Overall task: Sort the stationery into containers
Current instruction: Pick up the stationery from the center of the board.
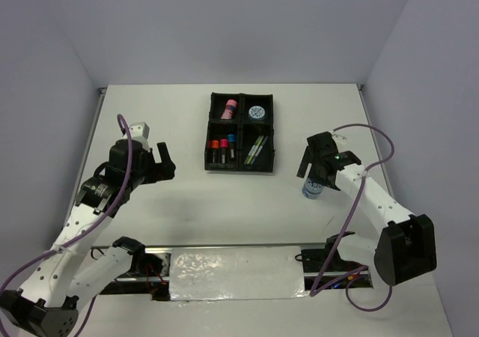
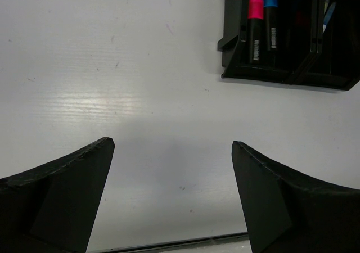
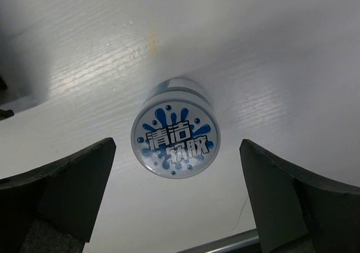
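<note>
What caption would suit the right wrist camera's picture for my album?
Open right pincer lined up on a blue-white jar standing on the white table.

Top view: high, rearward, covers whole desk [image 1: 150, 112]. Wrist views: close, downward. Jar [image 3: 175, 138] below right tool [image 3: 175, 149] shared with top.

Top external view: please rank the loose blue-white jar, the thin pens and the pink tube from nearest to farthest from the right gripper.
1. The blue-white jar: on the table, just below the open right gripper.
2. The thin pens: in the near right compartment of the tray.
3. The pink tube: in the far left compartment.
</note>
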`<state>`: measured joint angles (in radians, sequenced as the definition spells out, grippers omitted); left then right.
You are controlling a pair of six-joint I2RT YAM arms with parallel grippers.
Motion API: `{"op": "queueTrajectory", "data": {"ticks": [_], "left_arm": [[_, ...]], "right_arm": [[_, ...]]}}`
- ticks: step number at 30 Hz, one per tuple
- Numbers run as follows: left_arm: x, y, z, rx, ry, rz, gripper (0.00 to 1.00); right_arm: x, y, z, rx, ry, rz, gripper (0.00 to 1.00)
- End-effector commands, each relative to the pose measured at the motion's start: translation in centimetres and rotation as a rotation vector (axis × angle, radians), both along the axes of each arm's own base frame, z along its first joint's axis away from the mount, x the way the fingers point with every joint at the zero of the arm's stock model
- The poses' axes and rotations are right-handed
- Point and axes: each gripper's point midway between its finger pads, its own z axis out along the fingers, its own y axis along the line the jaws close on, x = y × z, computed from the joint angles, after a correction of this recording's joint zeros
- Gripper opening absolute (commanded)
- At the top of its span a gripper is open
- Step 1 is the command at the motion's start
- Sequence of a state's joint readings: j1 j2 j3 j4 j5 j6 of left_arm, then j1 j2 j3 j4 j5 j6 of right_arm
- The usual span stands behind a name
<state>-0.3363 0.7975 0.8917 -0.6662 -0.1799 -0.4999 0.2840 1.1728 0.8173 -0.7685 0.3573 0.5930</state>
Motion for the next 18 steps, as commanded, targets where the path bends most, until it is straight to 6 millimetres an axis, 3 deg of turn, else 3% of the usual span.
{"op": "queueTrajectory", "data": {"ticks": [1,5,8,14,16,17,18], "left_arm": [[0.3,-0.1,0.3,-0.003,-0.014,-0.006,0.99],[0.3,-0.2,0.3,-0.005,-0.016,-0.013,0.99],[0.3,-0.2,0.4,-0.006,-0.02,-0.015,0.99],[0.3,-0.3,0.4,-0.007,-0.019,-0.022,0.99],[0.3,-0.3,0.5,-0.008,-0.022,-0.022,0.99],[0.3,-0.4,0.5,-0.009,-0.023,-0.025,0.99],[0.3,-0.4,0.5,-0.009,-0.023,-0.025,0.99]], "right_arm": [[2.3,0.5,0.2,0.049,-0.079,0.001,1.0],[2.4,0.5,-1.8,0.055,-0.025,0.011,0.99],[2.3,0.2,-2.4,0.045,-0.007,-0.002,0.93],[2.0,0.4,-2.2,0.064,-0.024,0.003,0.59],[2.1,0.5,-1.6,0.071,-0.042,0.012,0.44],[2.1,0.5,-1.4,0.071,-0.046,0.013,0.12],[1.9,0.3,-1.2,0.065,-0.04,0.006,0.0]]}}
